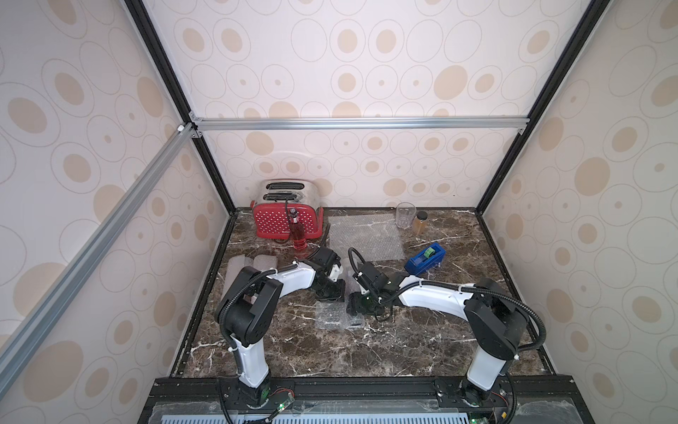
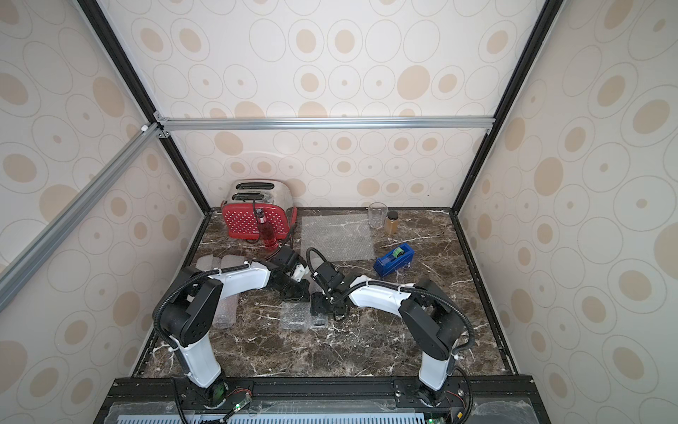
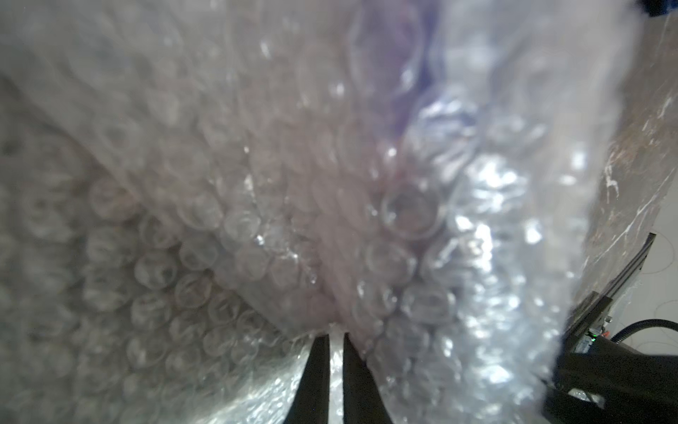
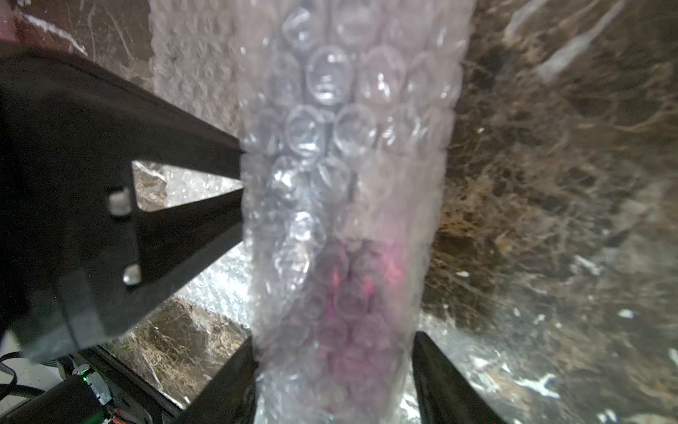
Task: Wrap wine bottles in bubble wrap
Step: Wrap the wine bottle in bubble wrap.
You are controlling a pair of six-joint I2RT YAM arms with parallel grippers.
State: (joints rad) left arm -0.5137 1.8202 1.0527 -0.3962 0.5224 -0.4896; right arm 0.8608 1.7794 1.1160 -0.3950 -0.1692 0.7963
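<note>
Left claw (image 3: 334, 336): is being held nearly closed, with an edge of the bubble wrap (image 3: 257, 183) being pinched between its fingers.
Right claw (image 4: 334, 352): is being held fairly wide, with the wrapped bottle (image 4: 341, 220) being gripped on both sides; pinkish-purple liquid is being shown through the wrap.
Place: the bundle is being handled at the middle of the table (image 1: 367, 352), between the two arms.
Red bottle (image 1: 298, 231): is being seen upright and unwrapped, just in front of the toaster (image 1: 271, 220).
Flat sheet (image 1: 367, 235): is being seen spread on the table beside the red bottle.
</note>
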